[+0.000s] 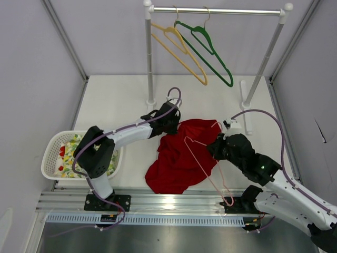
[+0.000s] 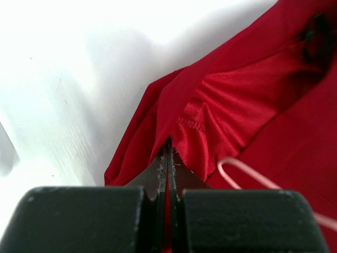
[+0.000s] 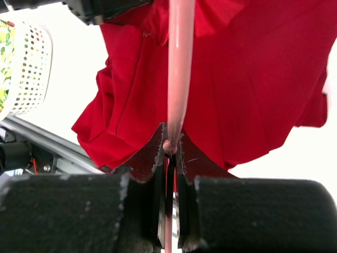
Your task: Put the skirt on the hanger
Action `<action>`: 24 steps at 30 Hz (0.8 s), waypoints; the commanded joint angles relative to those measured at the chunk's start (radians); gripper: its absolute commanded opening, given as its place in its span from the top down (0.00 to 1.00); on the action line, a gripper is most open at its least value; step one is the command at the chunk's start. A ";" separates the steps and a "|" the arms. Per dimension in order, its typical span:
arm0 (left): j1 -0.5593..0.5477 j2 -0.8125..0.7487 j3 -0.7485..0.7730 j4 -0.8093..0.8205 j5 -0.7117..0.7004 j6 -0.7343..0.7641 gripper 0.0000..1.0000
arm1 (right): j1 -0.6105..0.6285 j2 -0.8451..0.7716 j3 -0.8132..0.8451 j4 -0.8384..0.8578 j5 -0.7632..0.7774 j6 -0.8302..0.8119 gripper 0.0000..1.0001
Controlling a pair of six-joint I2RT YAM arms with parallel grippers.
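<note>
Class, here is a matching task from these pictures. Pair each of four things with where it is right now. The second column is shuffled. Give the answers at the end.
Things
1. red skirt
2. pink hanger
3. green hanger
4. white basket

Places
A. hanging on the rail
B. pinched by the left fingers
C. at the left edge of the table, holding printed cloth
D. clamped between the right fingers

Pairs: 1-B, 2-D, 3-A, 4-C

I count three hangers (pink hanger (image 1: 202, 164), yellow hanger (image 1: 203, 80), green hanger (image 1: 228, 80)), one skirt (image 1: 176, 161), one basket (image 1: 46, 163), one rack (image 1: 149, 63).
</note>
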 commanded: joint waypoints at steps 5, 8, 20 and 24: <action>0.064 -0.122 -0.077 0.108 0.074 0.007 1.00 | 0.005 -0.065 0.046 0.157 -0.027 -0.032 1.00; 0.078 -0.119 -0.083 0.112 0.085 0.005 1.00 | 0.014 -0.079 0.035 0.180 -0.099 -0.003 1.00; 0.123 -0.120 -0.114 0.134 0.135 -0.030 1.00 | 0.155 -0.079 -0.120 0.153 -0.017 0.169 1.00; 0.129 -0.146 -0.140 0.145 0.143 -0.044 1.00 | 0.160 -0.043 -0.174 0.171 0.003 0.183 1.00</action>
